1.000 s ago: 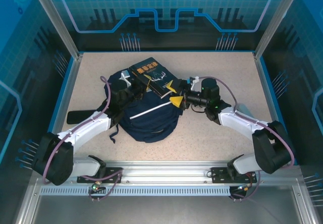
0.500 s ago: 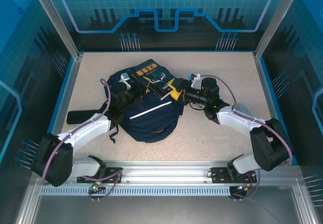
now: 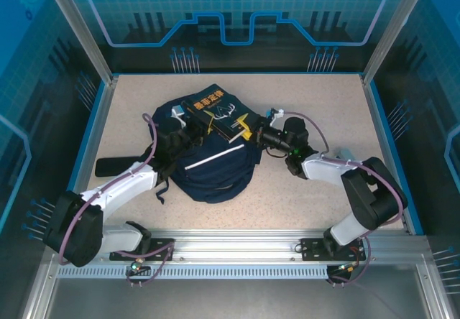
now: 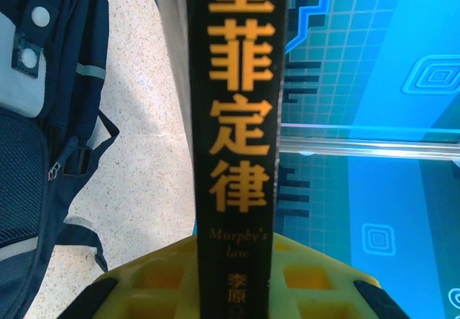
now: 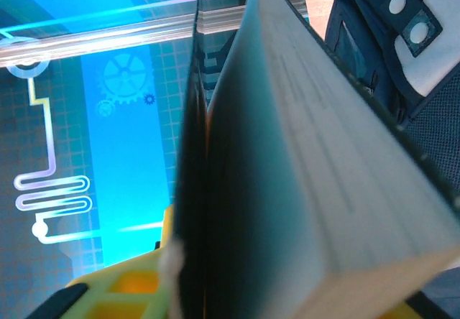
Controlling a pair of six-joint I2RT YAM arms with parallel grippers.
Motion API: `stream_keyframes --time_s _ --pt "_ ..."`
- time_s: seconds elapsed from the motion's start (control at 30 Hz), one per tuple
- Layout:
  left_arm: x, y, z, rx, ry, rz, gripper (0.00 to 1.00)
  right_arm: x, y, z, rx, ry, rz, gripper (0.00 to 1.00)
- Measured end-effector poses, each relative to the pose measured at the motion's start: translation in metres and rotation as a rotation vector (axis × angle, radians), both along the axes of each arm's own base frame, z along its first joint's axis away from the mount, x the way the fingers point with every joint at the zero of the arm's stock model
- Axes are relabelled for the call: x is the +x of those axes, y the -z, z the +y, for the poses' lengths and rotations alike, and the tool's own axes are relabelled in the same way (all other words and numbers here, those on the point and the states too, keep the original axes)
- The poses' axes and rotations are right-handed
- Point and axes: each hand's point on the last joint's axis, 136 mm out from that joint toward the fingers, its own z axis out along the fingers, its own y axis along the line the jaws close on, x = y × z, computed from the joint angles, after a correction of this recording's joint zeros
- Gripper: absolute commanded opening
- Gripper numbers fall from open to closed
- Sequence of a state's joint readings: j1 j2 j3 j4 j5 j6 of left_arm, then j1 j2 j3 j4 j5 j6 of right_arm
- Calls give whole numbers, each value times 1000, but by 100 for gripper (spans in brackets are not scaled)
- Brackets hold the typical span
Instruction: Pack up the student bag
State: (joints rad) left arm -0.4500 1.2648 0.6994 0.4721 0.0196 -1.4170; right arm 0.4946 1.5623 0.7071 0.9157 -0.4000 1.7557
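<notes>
Student bag, likely soft and floppy, slumps on the tabletop beneath the book; best held by its opening's rim; left tool pinches the book's spine; right tool straddles the book's opposite corner, grip unclear.

You have glowing blue circuit-patterned wall panels around a beige speckled tabletop, with silver aluminium posts at its far corners.

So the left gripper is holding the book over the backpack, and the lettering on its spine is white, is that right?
Not quite: the lettering on the spine of the book is orange, not white, as the left wrist view shows. The left gripper does hold it over the backpack.
</notes>
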Motion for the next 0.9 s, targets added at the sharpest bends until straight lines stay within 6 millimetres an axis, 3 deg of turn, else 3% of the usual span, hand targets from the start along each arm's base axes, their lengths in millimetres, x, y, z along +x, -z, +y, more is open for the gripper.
stream_keyframes --time_s 0.1,0.2,0.3,0.4,0.6,0.73,0.9 --pt "-4 6 0 9 4 17 20 -3 3 -1 -2 2 1 20" --pt "-10 14 -1 38 16 44 35 -9 7 -3 -38 -6 5 16" --pt "-20 21 1 113 41 57 64 -14 8 -10 -101 8 2 14" --pt "-30 23 5 223 76 64 82 -20 11 -21 -190 27 -5 12" --pt "-47 21 10 539 218 47 91 -27 14 -67 -422 107 -14 12" --pt "-67 35 9 762 377 46 99 -27 -2 -101 -545 170 -36 12" --pt "-89 62 -8 978 593 53 99 -33 -9 -140 -628 231 -25 12"
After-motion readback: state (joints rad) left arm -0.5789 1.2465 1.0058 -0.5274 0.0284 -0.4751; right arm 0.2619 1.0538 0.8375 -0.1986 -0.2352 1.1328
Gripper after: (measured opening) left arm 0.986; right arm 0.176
